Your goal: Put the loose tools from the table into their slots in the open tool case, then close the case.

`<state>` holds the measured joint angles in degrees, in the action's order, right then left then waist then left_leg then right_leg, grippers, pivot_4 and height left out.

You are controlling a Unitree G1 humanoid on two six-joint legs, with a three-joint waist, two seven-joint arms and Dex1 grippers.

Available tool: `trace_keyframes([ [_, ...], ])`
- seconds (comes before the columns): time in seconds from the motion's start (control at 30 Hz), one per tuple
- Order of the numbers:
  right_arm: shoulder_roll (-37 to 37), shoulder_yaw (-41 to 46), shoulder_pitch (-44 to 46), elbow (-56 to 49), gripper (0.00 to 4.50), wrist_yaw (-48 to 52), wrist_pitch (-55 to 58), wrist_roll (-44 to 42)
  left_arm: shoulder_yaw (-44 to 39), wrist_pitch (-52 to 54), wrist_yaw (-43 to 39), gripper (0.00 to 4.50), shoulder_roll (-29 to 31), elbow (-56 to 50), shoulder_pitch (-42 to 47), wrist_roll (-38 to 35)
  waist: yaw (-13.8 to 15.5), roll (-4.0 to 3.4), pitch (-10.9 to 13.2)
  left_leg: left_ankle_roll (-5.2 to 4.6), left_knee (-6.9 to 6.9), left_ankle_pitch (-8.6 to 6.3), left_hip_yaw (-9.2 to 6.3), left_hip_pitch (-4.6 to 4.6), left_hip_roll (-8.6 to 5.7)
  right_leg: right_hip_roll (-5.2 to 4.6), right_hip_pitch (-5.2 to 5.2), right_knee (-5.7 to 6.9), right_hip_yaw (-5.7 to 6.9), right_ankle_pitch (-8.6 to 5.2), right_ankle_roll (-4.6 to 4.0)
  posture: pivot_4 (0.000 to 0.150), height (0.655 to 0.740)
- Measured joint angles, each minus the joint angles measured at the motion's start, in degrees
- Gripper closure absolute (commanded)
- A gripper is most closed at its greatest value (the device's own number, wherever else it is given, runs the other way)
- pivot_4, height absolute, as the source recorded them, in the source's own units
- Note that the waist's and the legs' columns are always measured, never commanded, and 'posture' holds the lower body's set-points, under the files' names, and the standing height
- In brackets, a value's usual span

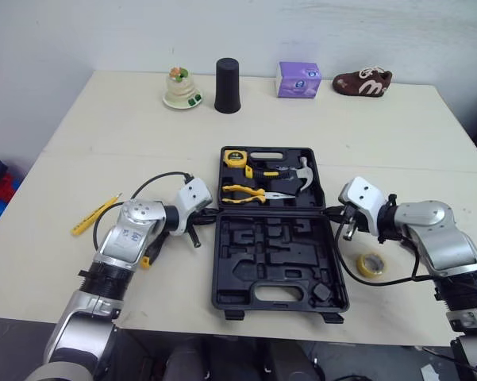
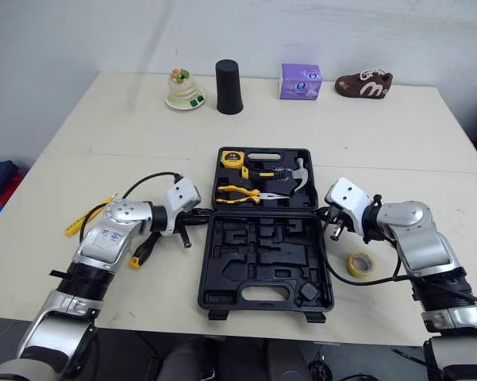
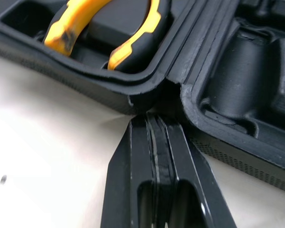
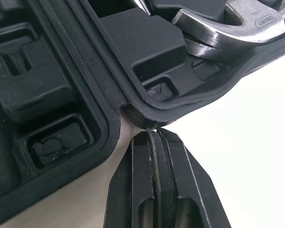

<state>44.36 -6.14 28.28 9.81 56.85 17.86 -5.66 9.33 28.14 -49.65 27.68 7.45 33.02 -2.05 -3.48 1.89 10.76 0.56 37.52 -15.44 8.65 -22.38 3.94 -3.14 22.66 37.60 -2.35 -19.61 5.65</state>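
Note:
The black tool case (image 1: 274,262) lies open flat at the table's middle. Its far half holds a yellow tape measure (image 1: 236,156), yellow-handled pliers (image 1: 242,192) and a hammer (image 1: 298,176); the near half's slots are bare. My left gripper (image 1: 209,213) is shut, its tip touching the hinge notch on the case's left side (image 3: 156,118). On the right side, my right gripper (image 1: 333,213) is shut too, its tip at the hinge (image 4: 151,133). A yellow tape roll (image 1: 371,264) lies right of the case. A yellow utility knife (image 1: 94,214) and a yellow-black screwdriver (image 2: 143,250) lie left of it.
Along the table's far edge stand a small ornament on a dish (image 1: 182,89), a black cup (image 1: 227,85), a purple tissue box (image 1: 298,79) and a brown shoe (image 1: 363,82). The case's near edge sits close to the table's front edge.

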Motion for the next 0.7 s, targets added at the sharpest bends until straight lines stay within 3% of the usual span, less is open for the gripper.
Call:
trace_keyframes([
  [0.1,0.0,0.0,-0.3,0.0,4.50,0.5,-0.5,0.0,0.0,-0.2,0.5,4.48,0.4,0.0,0.0,0.0,0.0,0.00,0.0,0.00,-0.01,0.00,0.00,0.00,0.00,-0.01,0.00,-0.01,0.01,0.00,0.00,0.150,0.7400],
  [0.17,0.1,0.1,-0.8,-0.1,4.50,1.0,-1.7,-0.1,0.0,0.2,-0.6,3.87,2.0,-0.1,0.0,-0.8,0.0,0.00,0.0,0.01,-0.03,0.00,0.01,0.00,0.00,0.00,0.00,-0.02,0.00,0.00,0.00,0.150,0.7400],
  [0.3,6.1,7.6,-5.7,-1.9,3.15,4.0,-4.1,-4.0,-5.2,-0.8,-2.5,2.34,9.2,-3.4,-2.2,-3.2,0.4,-0.06,0.0,0.00,-0.22,0.01,-0.01,-0.03,0.11,-0.20,0.04,-0.13,0.04,-0.01,-0.01,0.150,0.7400],
  [0.47,13.0,24.1,-18.0,-5.2,0.54,10.9,-7.8,-11.5,-21.1,-4.6,-7.5,0.04,16.1,-6.7,-9.8,-12.5,0.5,-0.06,0.0,-0.05,-0.33,-0.05,-0.04,0.06,0.19,-0.35,-0.23,-0.51,0.16,0.00,0.01,0.150,0.7400],
  [0.5,13.0,26.7,-20.4,-5.0,0.05,11.3,-9.0,-12.2,-24.2,-5.7,-7.9,0.00,16.2,-6.7,-11.7,-14.4,0.5,-0.05,0.0,-0.08,-0.34,-0.09,-0.05,0.09,0.19,-0.36,-0.25,-0.51,0.17,0.00,0.01,0.150,0.7400],
  [0.7,12.7,46.5,-36.8,3.2,0.02,10.8,-19.7,-12.6,-44.7,-13.9,-7.2,0.00,22.1,6.0,-24.4,-17.8,0.2,-0.04,0.0,-0.34,-0.46,-0.39,-0.07,0.14,0.21,-0.45,-0.25,-0.68,0.18,-0.01,-0.03,0.150,0.7400],
])
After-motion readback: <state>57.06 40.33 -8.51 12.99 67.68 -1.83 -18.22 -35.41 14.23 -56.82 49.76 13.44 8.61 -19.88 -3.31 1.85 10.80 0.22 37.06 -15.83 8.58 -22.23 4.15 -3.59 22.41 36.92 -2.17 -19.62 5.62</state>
